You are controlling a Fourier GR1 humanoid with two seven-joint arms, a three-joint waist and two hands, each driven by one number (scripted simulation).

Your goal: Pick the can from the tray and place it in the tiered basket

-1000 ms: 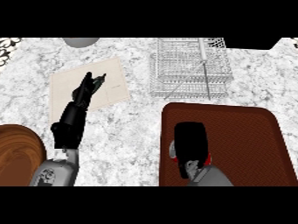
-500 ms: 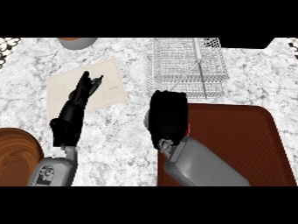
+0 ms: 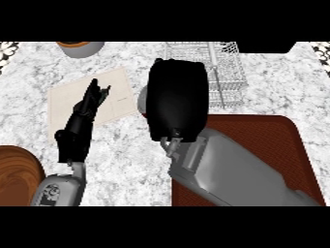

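While the black right hand (image 3: 176,99) hangs back-up above the dark red tray's (image 3: 267,140) far edge, the white wire tiered basket (image 3: 214,68) lies just beyond it. The can is hidden; a pale sliver shows beside the hand, and its fingers cannot be read. The left hand (image 3: 89,104) rests open over the desk (image 3: 24,92).

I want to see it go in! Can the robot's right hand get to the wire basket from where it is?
Probably yes. The right hand hangs beside the wire basket, just past the tray, with nothing between them. Whether it holds the can is hidden.
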